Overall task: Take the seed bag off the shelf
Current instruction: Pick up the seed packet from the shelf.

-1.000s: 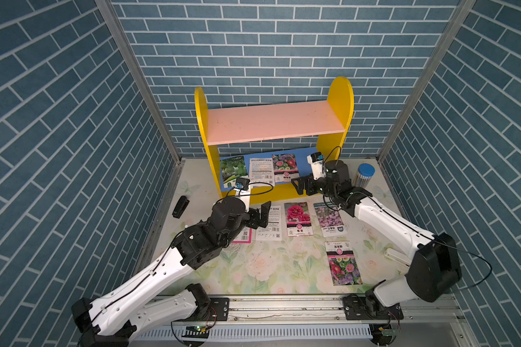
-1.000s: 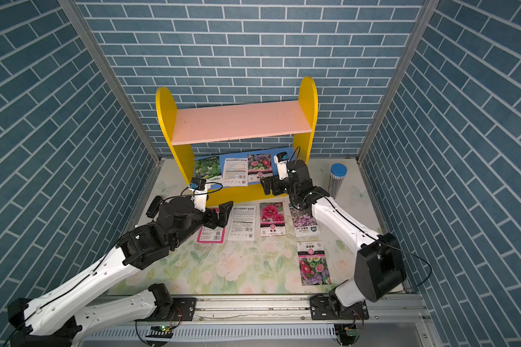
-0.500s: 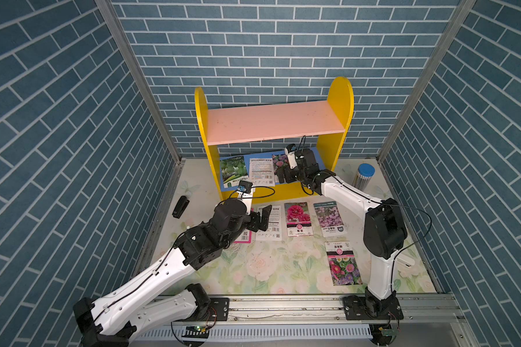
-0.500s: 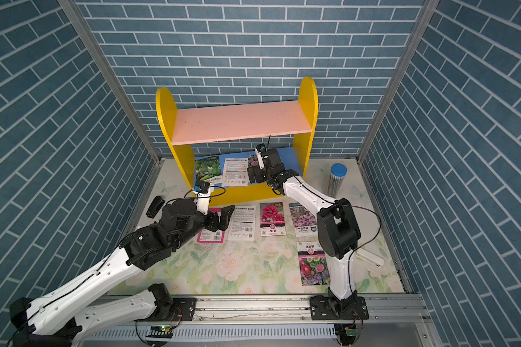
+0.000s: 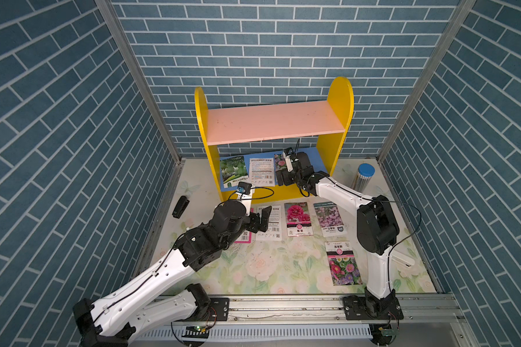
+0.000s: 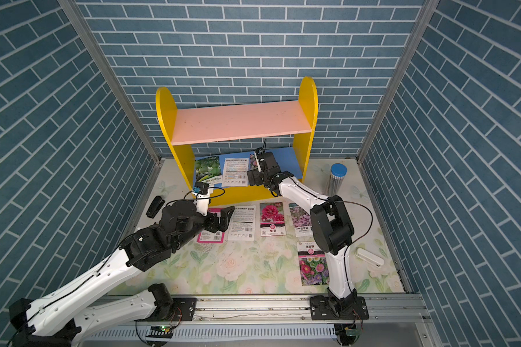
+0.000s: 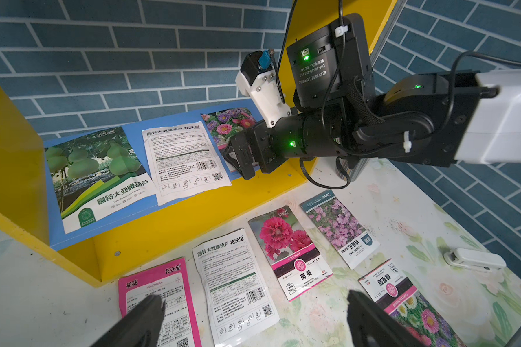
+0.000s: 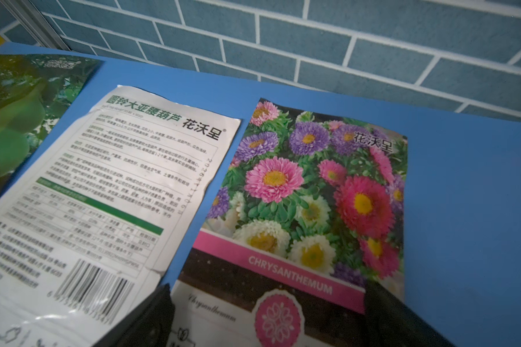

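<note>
The shelf has yellow sides, a pink upper board and a blue lower board. Three seed bags lie flat on the lower board: a green gourd bag, a white printed bag and a chrysanthemum seed bag. My right gripper is open just above the chrysanthemum bag's front end, one finger near each side edge. It hides most of that bag in both top views. My left gripper hangs open and empty over the bags on the table.
Several seed bags lie on the floral table in front of the shelf, among them a white one and a hollyhock one. A blue-capped cylinder stands right of the shelf. A black object and a white clip lie aside.
My right arm has swung left and forward, from in front of the shelf's right side to over the chrysanthemum bag on the lower board. The left arm has barely shifted.
</note>
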`<state>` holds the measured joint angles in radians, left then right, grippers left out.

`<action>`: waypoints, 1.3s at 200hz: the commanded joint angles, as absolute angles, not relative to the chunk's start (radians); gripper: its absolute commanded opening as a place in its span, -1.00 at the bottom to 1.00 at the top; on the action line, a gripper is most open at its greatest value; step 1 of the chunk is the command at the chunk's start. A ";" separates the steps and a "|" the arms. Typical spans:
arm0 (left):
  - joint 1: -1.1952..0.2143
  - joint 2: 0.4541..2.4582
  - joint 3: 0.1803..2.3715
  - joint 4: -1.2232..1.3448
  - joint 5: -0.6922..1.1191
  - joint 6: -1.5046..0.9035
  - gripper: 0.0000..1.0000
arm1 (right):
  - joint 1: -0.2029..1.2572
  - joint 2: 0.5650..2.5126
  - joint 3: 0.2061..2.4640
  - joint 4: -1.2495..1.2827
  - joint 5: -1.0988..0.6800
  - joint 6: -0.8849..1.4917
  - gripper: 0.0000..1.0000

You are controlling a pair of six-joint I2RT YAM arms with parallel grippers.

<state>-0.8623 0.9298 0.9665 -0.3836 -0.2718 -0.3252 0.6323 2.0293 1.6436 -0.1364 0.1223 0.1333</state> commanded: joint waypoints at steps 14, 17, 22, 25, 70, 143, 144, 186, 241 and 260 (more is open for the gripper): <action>-0.856 0.920 0.954 -0.369 -0.275 -0.331 1.00 | 0.634 1.959 1.551 -0.165 0.148 0.121 0.99; -0.856 0.920 0.954 -0.368 -0.274 -0.331 1.00 | 0.635 1.954 1.542 -0.162 0.147 0.124 0.99; -0.855 0.922 0.953 -0.367 -0.274 -0.333 0.99 | 0.635 1.943 1.531 -0.157 0.145 0.128 0.99; -0.856 0.922 0.953 -0.367 -0.272 -0.333 1.00 | 0.635 1.937 1.523 -0.154 0.144 0.130 0.99; -0.856 0.924 0.946 -0.356 -0.265 -0.336 0.99 | 0.640 1.867 1.440 -0.120 0.139 0.161 0.99; -0.856 0.922 0.963 -0.364 -0.279 -0.330 0.99 | 0.652 1.763 1.424 -0.106 0.105 0.202 1.00; -0.856 0.921 0.963 -0.364 -0.279 -0.330 0.99 | 0.652 1.761 1.425 -0.106 0.105 0.202 1.00; -0.856 0.933 0.971 -0.362 -0.268 -0.319 1.00 | 0.628 1.657 1.388 -0.128 0.046 0.263 1.00; -0.856 0.943 0.977 -0.351 -0.226 -0.304 1.00 | 0.498 1.521 1.226 -0.068 -0.214 0.412 0.93; -0.856 0.937 0.973 -0.342 -0.200 -0.295 1.00 | 0.454 1.494 1.167 -0.040 -0.287 0.447 0.91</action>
